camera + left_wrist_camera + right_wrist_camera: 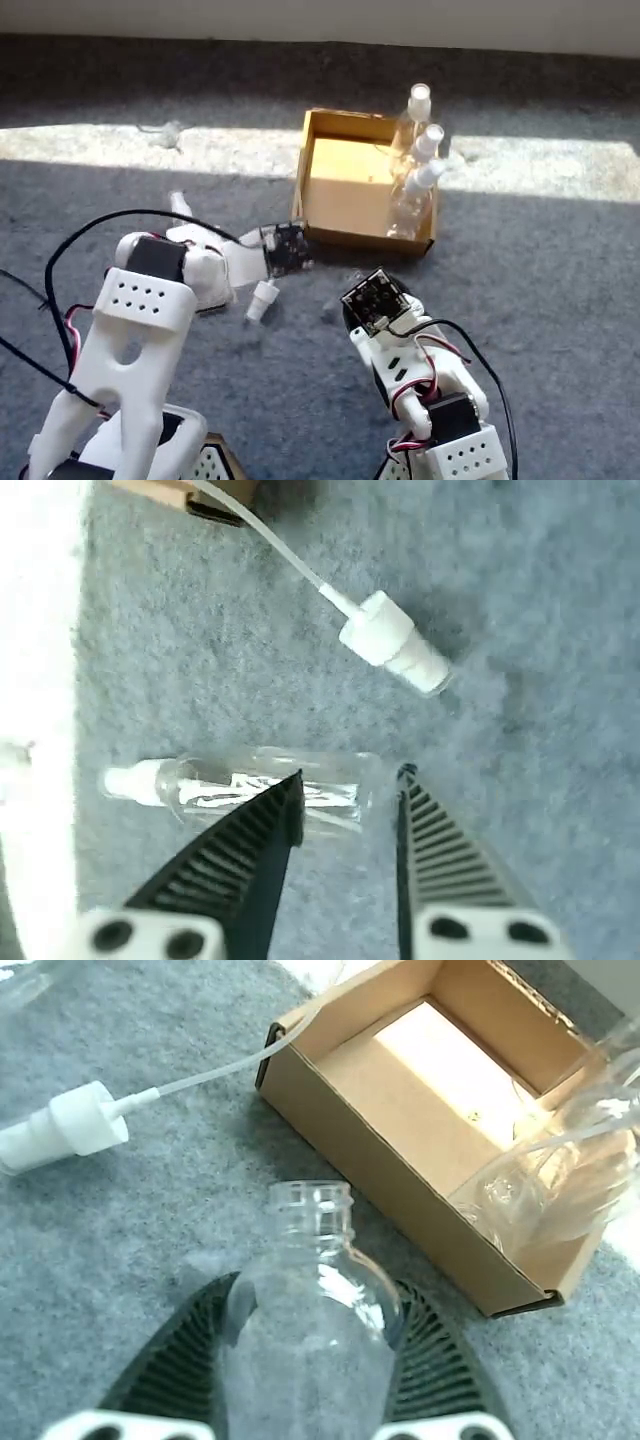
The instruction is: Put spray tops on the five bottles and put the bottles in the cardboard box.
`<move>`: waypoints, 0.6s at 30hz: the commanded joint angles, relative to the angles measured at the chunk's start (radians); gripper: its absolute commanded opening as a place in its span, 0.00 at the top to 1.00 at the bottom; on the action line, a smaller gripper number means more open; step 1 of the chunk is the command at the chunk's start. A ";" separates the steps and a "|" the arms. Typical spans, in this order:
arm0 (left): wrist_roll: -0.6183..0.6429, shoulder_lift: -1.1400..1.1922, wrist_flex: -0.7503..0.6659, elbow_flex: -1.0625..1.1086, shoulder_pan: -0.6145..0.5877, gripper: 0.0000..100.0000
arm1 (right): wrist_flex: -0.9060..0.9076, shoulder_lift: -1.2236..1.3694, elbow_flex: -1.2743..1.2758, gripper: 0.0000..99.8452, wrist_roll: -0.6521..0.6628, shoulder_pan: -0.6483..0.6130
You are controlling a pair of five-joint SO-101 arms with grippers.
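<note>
Three topped bottles (418, 150) are stowed in the box (345, 185), upper centre. A bare bottle (310, 1250) is clamped by the right gripper (315, 1295). The left gripper (350, 785) is spread over a lying bottle (240, 785), apparently topped. Two are left to box.

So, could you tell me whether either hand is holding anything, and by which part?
The right hand grips an uncapped bottle around its body. The left hand is open above a capped bottle and holds nothing.

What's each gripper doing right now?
Left gripper: open, over a capped bottle lying on the carpet.
Right gripper: closed on an uncapped bottle.
</note>
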 commanded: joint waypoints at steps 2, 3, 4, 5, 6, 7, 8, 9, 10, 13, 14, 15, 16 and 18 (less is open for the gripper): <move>-0.756 -0.027 0.040 0.099 -0.073 0.85 | -0.018 -0.005 0.148 1.00 -0.008 0.012; -0.784 -0.025 0.017 0.122 -0.067 0.85 | -0.018 -0.005 0.148 1.00 -0.008 0.012; -0.795 -0.025 -0.023 0.147 -0.053 0.84 | -0.018 -0.005 0.148 1.00 -0.008 0.012; -0.796 -0.025 -0.075 0.168 -0.042 0.83 | -0.018 -0.005 0.148 1.00 -0.008 0.012; -0.799 -0.025 -0.129 0.194 -0.031 0.81 | -0.018 -0.005 0.148 1.00 -0.008 0.012; -0.799 -0.025 -0.180 0.219 -0.015 0.80 | -0.018 -0.005 0.148 1.00 -0.008 0.012; -0.799 -0.025 -0.221 0.237 0.008 0.79 | -0.018 -0.005 0.148 1.00 -0.008 0.012; -0.799 -0.025 -0.258 0.251 0.033 0.79 | -0.018 -0.005 0.148 1.00 -0.008 0.012; -0.799 -0.025 -0.282 0.260 0.058 0.79 | -0.018 -0.005 0.148 1.00 -0.008 0.012; -0.756 -0.025 -0.351 0.266 0.105 0.79 | -0.018 -0.005 0.148 1.00 -0.005 0.012; -0.692 -0.025 -0.384 0.263 0.111 0.79 | -0.018 -0.005 0.148 1.00 -0.005 0.012; -0.595 -0.025 -0.427 0.259 0.110 0.79 | -0.018 -0.005 0.148 1.00 -0.005 0.012; -0.480 -0.025 -0.488 0.251 0.107 0.79 | -0.018 -0.005 0.148 1.00 -0.005 0.012; -0.206 -0.025 -0.597 0.234 0.082 0.79 | -0.018 -0.005 0.148 1.00 -0.003 0.012</move>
